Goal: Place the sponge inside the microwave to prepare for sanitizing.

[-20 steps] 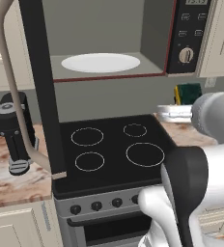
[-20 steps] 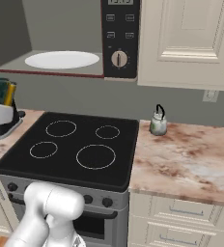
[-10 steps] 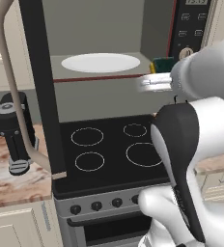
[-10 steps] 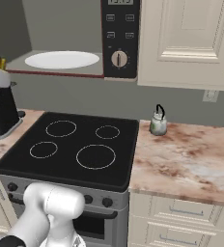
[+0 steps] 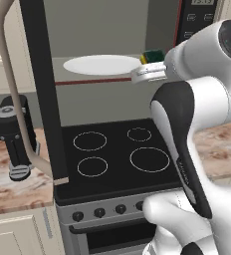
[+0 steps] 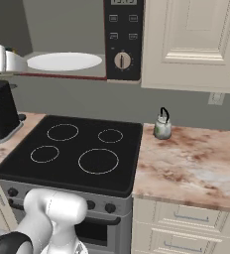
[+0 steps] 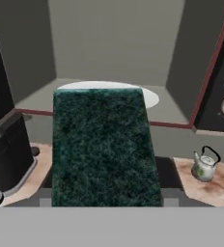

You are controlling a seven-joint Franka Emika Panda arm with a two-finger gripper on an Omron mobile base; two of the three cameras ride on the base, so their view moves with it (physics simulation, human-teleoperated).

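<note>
Kitchen: cream cabinets and marbled counter (image 6: 196,163) flank a black stove (image 6: 77,154); a small kettle (image 6: 162,126) stands on the counter to its right; a dark coffee machine (image 5: 15,139) stands to its left
Microwave: the microwave (image 5: 112,45) hangs above the stove with its door (image 5: 40,89) swung wide open; grey cavity exposed; white plate (image 5: 101,64) lying on its floor
Arm: raised to cavity height, wrist at the right of the opening
Sponge: the sponge (image 7: 104,149) sits at the gripper (image 5: 150,60), green scrub face toward the hand camera; just at the mouth, not yet over the plate by my reading
Gripper: seemingly clamped on the sponge; fingers hidden behind it, so the exact opening is unclear
Risk: advancing off-line could knock the sponge against the red-edged sill or the side wall by the button panel (image 6: 123,39); letting go this early would likely drop it onto the stove
</note>
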